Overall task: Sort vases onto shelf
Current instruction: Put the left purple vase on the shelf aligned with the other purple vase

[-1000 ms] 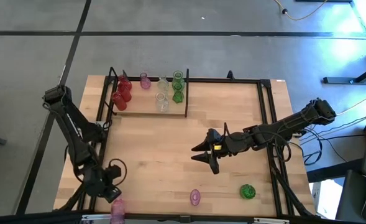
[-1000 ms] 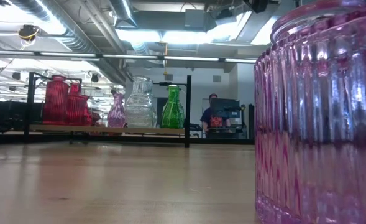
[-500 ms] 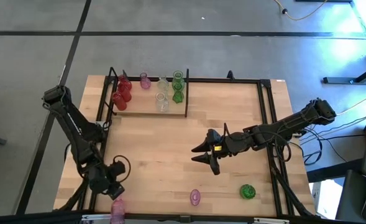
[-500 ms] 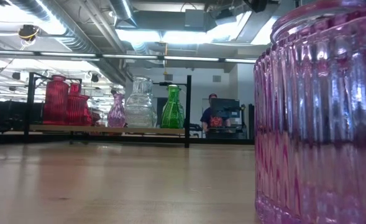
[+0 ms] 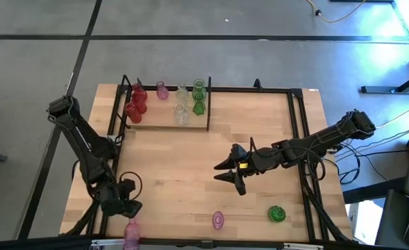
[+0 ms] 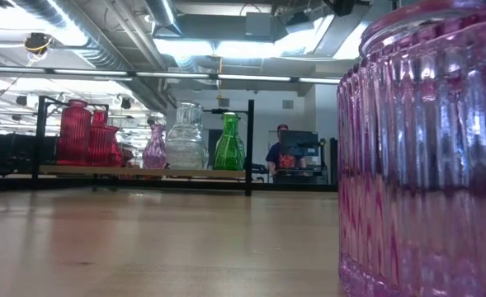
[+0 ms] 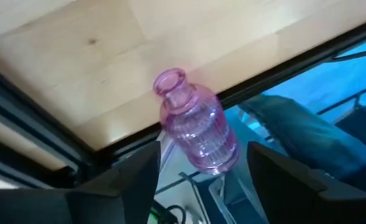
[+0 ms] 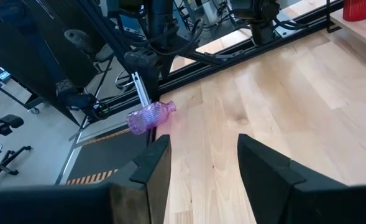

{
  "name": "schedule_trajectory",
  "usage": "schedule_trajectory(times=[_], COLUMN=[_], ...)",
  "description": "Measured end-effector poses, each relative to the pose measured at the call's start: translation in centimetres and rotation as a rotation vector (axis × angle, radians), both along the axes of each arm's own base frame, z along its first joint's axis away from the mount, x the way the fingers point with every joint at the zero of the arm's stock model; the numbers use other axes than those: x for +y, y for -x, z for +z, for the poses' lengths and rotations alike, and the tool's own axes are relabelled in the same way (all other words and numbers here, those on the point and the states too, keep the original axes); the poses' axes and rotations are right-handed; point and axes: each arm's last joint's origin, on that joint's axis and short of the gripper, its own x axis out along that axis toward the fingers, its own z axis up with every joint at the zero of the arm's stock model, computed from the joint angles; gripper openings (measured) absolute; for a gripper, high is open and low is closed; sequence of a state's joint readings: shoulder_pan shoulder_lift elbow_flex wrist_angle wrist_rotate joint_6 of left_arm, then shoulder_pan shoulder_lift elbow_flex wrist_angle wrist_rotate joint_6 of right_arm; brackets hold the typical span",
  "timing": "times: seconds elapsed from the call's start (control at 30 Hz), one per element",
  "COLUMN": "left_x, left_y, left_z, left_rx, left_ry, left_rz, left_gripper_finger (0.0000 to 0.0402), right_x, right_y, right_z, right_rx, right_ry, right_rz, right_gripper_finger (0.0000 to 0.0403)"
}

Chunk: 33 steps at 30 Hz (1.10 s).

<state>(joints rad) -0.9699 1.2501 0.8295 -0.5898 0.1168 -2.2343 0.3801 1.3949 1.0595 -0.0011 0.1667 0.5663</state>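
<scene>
The left gripper (image 5: 126,206) is at the near left corner of the table (image 5: 190,173), and its two dark fingers (image 7: 130,180) are spread apart with nothing between them. Just beyond them a pink vase (image 7: 198,127) of ribbed, translucent glass with a narrow neck and a round lip is lying on its side at the table's near edge, partly over the black metal rail (image 7: 257,78). It is apart from both fingers.

The right gripper (image 5: 230,173) hangs over the middle of the table, right of centre, its fingers (image 8: 148,165) released and empty.

The shelf (image 5: 164,117), a light smooth wood board framed by thin black rods, is at the far left. On it stand red vases (image 5: 136,103), a small pink one (image 5: 162,89), clear ones (image 5: 181,111) and green ones (image 5: 198,97), all ribbed glass.

Near the front edge lie another pink vase (image 5: 219,221) and a round green vase (image 5: 276,214), well apart from each other.
</scene>
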Motion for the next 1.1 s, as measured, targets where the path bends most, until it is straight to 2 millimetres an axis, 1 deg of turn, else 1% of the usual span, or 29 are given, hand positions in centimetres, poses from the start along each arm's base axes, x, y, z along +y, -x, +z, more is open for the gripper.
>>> schedule_trajectory(times=[0.17,0.33,0.63,0.8,1.1], left_x=[-0.8,-1.2,-1.7,-1.8,-1.7], left_y=[-0.8,-1.8,-2.2,-2.6,-2.7], left_z=[-0.9,-2.4,-4.4,-5.1,-5.1], left_rx=[0.028,0.072,0.162,0.191,0.188], left_ry=[0.022,-0.012,-0.064,-0.065,-0.065], left_rz=[0.008,0.026,0.029,0.030,0.033], left_gripper_finger=[0.0232,0.0230,0.0230,0.0229,0.0212], right_x=[0.0,0.0,1.4,1.6,1.6], right_y=[0.0,0.0,0.6,0.7,0.7], right_z=[0.0,0.0,0.0,0.0,0.0], right_rx=[0.000,-0.001,-0.004,-0.006,-0.006], right_ry=[0.001,0.001,0.009,0.013,0.011], right_rz=[-0.002,-0.004,0.019,0.011,0.011], right_gripper_finger=[0.0168,0.0168,0.0168,0.0168,0.0168])
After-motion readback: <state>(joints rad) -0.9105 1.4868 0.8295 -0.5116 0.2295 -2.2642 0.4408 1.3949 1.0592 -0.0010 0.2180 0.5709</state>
